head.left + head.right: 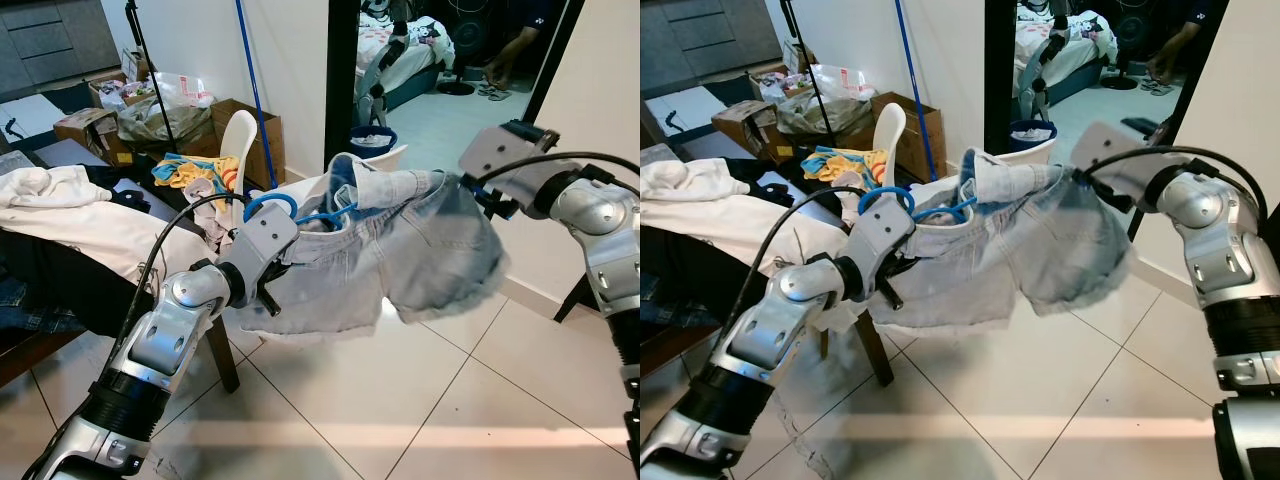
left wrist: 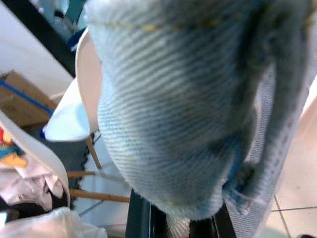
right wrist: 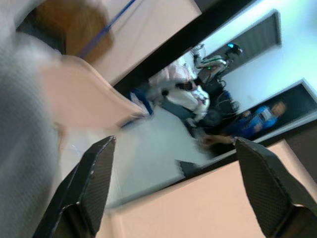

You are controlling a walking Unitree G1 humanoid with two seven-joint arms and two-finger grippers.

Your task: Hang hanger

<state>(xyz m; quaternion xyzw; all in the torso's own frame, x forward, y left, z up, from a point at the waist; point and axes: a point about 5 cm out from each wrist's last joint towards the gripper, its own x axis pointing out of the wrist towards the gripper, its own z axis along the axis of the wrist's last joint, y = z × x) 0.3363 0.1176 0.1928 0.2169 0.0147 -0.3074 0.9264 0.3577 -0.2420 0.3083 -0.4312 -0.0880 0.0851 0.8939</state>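
A pair of light denim shorts point(image 1: 400, 240) hangs on a blue plastic hanger point(image 1: 268, 205), held up in the air between my two arms. My left gripper point(image 1: 285, 275) reaches in under the waistband, close to the hanger hook. One of its fingers shows in front of the cloth. In the left wrist view the denim shorts point(image 2: 173, 109) drape over the fingertips point(image 2: 141, 220), which are shut on the fabric. My right gripper point(image 3: 173, 163) is at the right end of the waistband point(image 1: 455, 185). Its fingers are spread wide with nothing between them.
A table point(image 1: 30, 355) on the left is heaped with white clothes point(image 1: 60, 200). Behind the shorts stand a white chair point(image 1: 238, 135), cardboard boxes point(image 1: 262, 130) and a blue broom handle point(image 1: 252, 80). A dark -framed mirror reflects the room, where a person point(image 1: 515, 45) sits. Tiled floor point(image 1: 400, 400) lies below.
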